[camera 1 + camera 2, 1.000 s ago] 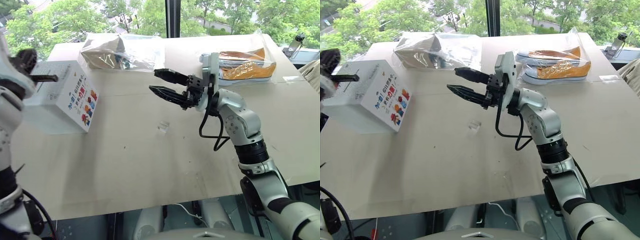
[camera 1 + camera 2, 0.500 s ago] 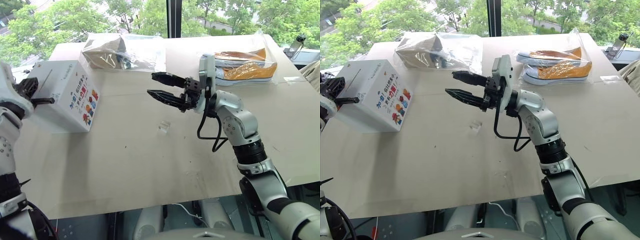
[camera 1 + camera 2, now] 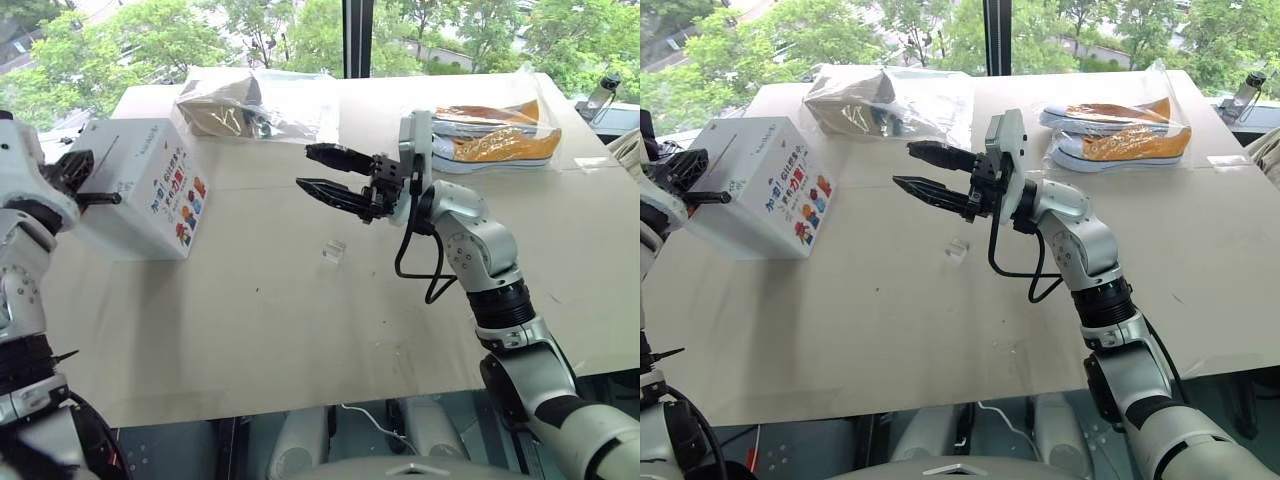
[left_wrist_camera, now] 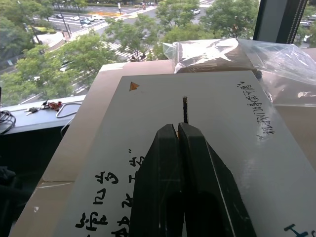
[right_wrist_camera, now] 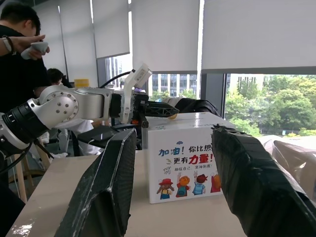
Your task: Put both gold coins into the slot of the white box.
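At the far left of the head views, the white cardboard box [image 3: 140, 185] with cartoon figures printed on its side sits near the table's left edge, and the left gripper [image 4: 178, 129] now hangs low over its top face; a second ago it was held higher, so it has come down toward the box. In the left wrist view its black fingers [image 4: 197, 168] are pressed together, with a sliver of yellow showing at their tips, probably one small gold coin [image 4: 177, 134] pinched on edge just short of the thin dark slot [image 4: 184, 108]. The right wrist view shows a yellowish glint [image 5: 171, 116] at those tips too. That descent reads as lining up for insertion; the coin looks roughly in line with the slit but not yet in it. I cannot find the second coin. Toward the frame's centre, the right gripper [image 3: 322, 170] hovers above the pale tabletop [image 3: 300, 330] with its fingers spread and empty, unmoved, over a small clear plastic piece [image 3: 333, 251]. A clear bag of orange shoes [image 3: 490, 135] and another with a brown box-like thing lie along the far edge.
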